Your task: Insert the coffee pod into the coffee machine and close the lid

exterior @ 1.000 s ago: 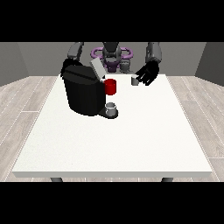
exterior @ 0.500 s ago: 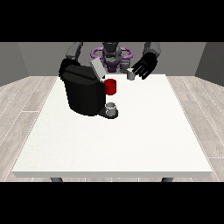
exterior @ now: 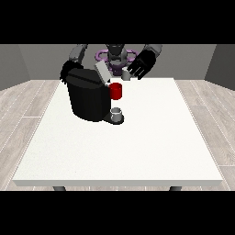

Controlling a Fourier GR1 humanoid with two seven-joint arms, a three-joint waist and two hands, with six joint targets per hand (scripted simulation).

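The black coffee machine (exterior: 87, 98) stands on the table's far left part, its grey lid (exterior: 102, 72) tilted up and open. A red part (exterior: 116, 91) juts from its front above a small grey cup (exterior: 117, 114) on its base. The hand at the view's right (exterior: 142, 63) is raised just right of the lid, fingers curled on the small grey coffee pod (exterior: 125, 73), which hangs in the air beside the lid. The hand at the view's left (exterior: 68, 69) sits against the machine's back top corner, partly hidden.
The white table (exterior: 137, 147) stretches wide in front of and to the right of the machine. The robot's torso (exterior: 115, 54) is behind the far edge.
The hand at the view's right has lifted the pod off the table area and carried it up and leftward, toward the open lid. The machine has stayed put and the other hand has shifted slightly left.
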